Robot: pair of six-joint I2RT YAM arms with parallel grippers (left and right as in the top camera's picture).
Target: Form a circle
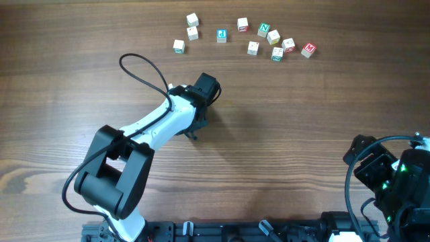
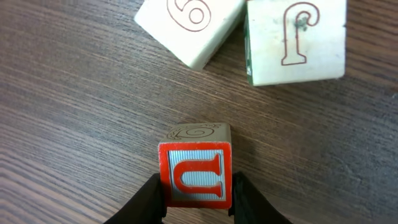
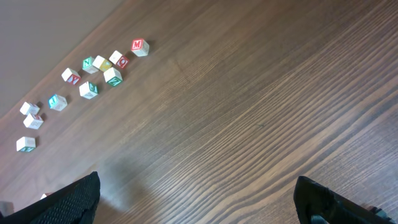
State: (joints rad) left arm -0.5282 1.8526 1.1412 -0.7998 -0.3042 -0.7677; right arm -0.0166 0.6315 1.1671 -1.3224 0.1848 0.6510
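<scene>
The cluster of three cubes (image 2: 205,46) lies on the wooden table (image 1: 282,134) beneath the left arm (image 1: 154,124), and only the left wrist view shows it. There the red-printed cube (image 2: 195,173), with a blue-lined face and a red letter U in a red frame, sits nearest the camera. The left gripper (image 2: 196,193) is opening around it, its dark fingers (image 2: 146,202) at the two sides. Beyond it, apart from it across bare wood, two pale cubes touch at one corner, one carrying a red-outlined 6 or 9 (image 2: 189,28) and the other a hooked red-outlined letter (image 2: 295,40). From overhead the arm covers all three, so their place is known only as under the wrist, left of the table's middle. What the overhead view adds is the loose arc of scattered letter cubes (image 1: 253,48) along the far edge, with green, blue and red prints, well apart from the left arm. The right wrist view picks up the same arc, small, in its upper left corner (image 3: 87,90), over a wide stretch of wood. The right gripper (image 3: 196,186) hangs with its jaws spread wide, one dark finger at each lower corner and nothing between them
</scene>
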